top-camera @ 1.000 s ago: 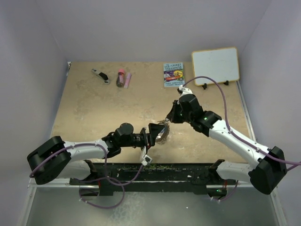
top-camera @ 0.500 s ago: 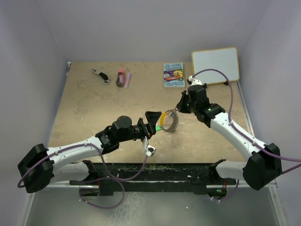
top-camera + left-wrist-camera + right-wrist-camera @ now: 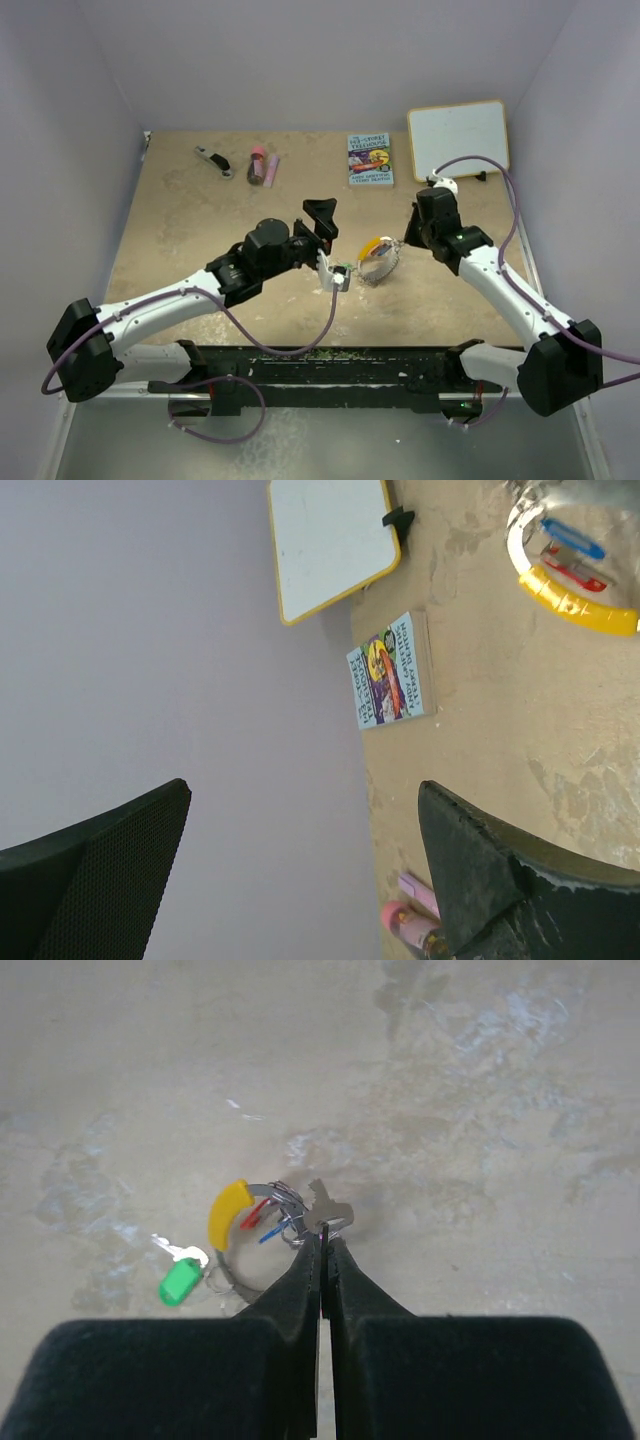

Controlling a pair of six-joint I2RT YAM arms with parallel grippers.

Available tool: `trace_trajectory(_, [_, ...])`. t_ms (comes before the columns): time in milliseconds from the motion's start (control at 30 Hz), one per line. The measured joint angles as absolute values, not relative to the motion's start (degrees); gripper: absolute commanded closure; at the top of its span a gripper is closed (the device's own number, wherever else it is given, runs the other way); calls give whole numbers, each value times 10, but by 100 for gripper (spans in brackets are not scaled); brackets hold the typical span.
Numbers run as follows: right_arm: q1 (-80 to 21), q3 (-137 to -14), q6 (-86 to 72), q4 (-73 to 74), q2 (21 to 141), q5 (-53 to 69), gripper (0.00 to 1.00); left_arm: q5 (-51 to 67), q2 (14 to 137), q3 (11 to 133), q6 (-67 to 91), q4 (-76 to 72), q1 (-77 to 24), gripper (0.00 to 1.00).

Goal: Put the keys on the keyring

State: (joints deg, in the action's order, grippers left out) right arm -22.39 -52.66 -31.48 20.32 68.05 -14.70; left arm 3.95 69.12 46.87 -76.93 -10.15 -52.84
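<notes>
Right wrist: right tool [image 3: 322, 1238] pinching keyring [image 3: 228, 1210] rim, jaws pressed together; green key [image 3: 180, 1282] lying just outside keyring; top external view: left tool [image 3: 305, 795] hovering spread wide near keyring.

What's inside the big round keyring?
A red key and a blue key lie inside the keyring. The green key sits outside it. The shut right pincer covers the ring's near side, so anything there is hidden.
</notes>
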Motion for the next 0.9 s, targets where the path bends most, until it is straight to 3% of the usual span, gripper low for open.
trace_trajectory(633, [-138, -466, -320, 239, 682, -187, 100, -3, 678, 476, -710, -39, -524, 2])
trace_trajectory(867, [-138, -466, -316, 191, 729, -118, 100, -8, 668, 470, -710, -30, -524, 2])
trace_trajectory(900, [-138, -466, -315, 180, 747, -106, 95, -9, 668, 470, -710, -29, -524, 2])
